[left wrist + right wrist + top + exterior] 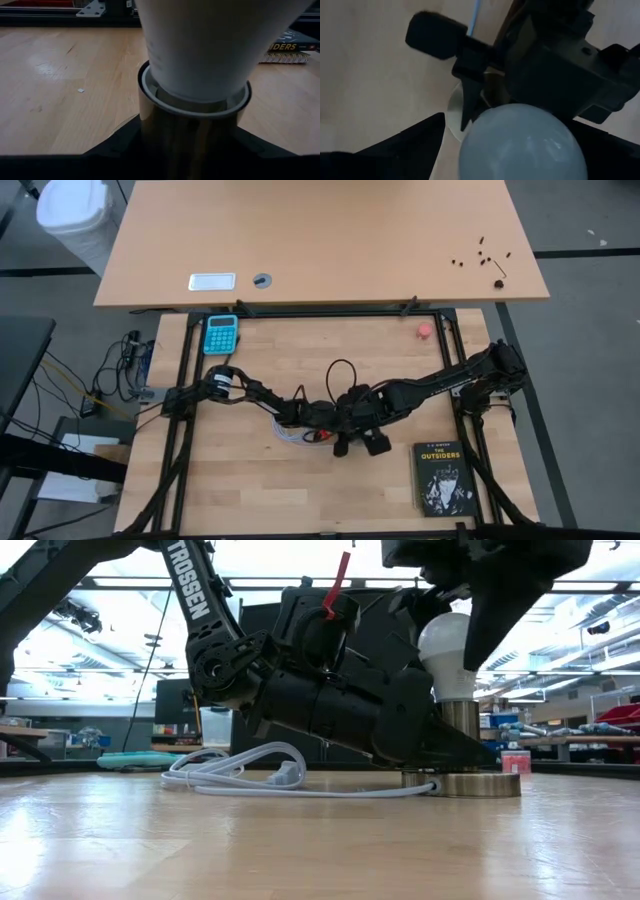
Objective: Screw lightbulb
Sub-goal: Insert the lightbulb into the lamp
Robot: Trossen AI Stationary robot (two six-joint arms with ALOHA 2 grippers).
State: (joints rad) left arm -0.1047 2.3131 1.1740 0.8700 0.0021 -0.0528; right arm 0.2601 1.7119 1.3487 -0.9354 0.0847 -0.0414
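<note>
Lightbulb [445, 650] work is happening near the middle of the wooden bench [260, 490], where both dark arms are meeting. From the robot's left, the left arm [240, 392] is reaching in low across the boards, and its hand [440, 745] is closing around the brass-coloured socket [192, 135], one dark finger showing on each side of the tube in the left wrist view. From the right, the right arm [440, 385] is stretching in, and its hand [507, 145] is hanging directly over the bulb with its fingers spread wide on either side of the glass, not pressing on it as far as the right wrist view shows. A black book [441, 477] is lying flat on the bench's near right part, well apart from the arms. A white cord [250, 775] is trailing in loops from the socket's round base [480, 784] across the boards. The white bulb is standing upright in the socket, its narrow end sitting inside the socket's rim.
</note>
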